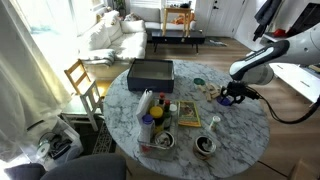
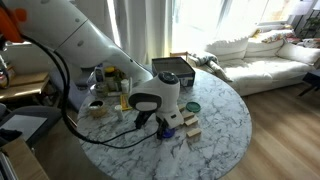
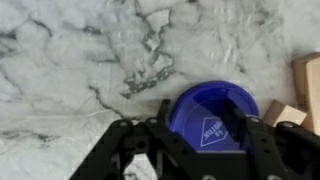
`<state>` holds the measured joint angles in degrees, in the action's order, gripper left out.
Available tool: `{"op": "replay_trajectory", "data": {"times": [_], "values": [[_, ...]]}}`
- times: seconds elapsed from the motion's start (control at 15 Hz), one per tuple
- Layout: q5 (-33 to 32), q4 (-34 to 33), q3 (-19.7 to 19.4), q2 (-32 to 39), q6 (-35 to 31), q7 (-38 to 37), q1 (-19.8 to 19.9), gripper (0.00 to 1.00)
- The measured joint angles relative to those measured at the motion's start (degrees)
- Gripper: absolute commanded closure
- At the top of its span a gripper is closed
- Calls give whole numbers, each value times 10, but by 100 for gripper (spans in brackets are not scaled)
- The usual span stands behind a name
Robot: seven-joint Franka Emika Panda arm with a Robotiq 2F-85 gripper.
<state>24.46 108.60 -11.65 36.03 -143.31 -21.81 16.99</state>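
Note:
My gripper (image 3: 205,140) is low over the round marble table (image 3: 80,70), with its fingers at a round blue lid (image 3: 215,112) that has a white diamond label. The fingers are still closing. In both exterior views the gripper (image 1: 232,98) (image 2: 168,122) is over the table, with the blue lid (image 2: 171,129) right under it. Light wooden blocks (image 3: 305,85) (image 2: 190,128) lie right beside it.
A black box (image 1: 150,72) (image 2: 170,66) sits at the far side of the table. A green lid (image 1: 199,82) (image 2: 193,106), bottles (image 1: 147,103), a tray (image 1: 188,115) and bowls (image 1: 205,145) stand nearby. A wooden chair (image 1: 82,80) and a white sofa (image 1: 110,35) lie beyond.

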Motion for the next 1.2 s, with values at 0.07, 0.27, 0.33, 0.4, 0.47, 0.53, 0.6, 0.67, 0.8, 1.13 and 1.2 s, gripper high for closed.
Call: {"op": "replay_trajectory", "data": {"times": [0.07, 0.27, 0.33, 0.4, 0.47, 0.53, 0.6, 0.67, 0.8, 1.13, 1.2], "values": [[1, 0, 0, 0, 0, 0, 1, 63], [2, -3, 1, 0, 0, 0, 3, 80], [2, -4, 1, 0, 0, 0, 4, 80], [2, -5, 1, 0, 0, 0, 5, 81], [2, -6, 1, 0, 0, 0, 5, 93], [2, -6, 1, 0, 0, 0, 5, 100], [2, -7, 1, 0, 0, 0, 6, 100], [2, -8, 1, 0, 0, 0, 7, 99], [2, -10, 1, 0, 0, 0, 7, 99], [2, -11, 1, 1, 0, 0, 7, 99], [2, -12, 1, 0, 0, 0, 7, 99]]}}
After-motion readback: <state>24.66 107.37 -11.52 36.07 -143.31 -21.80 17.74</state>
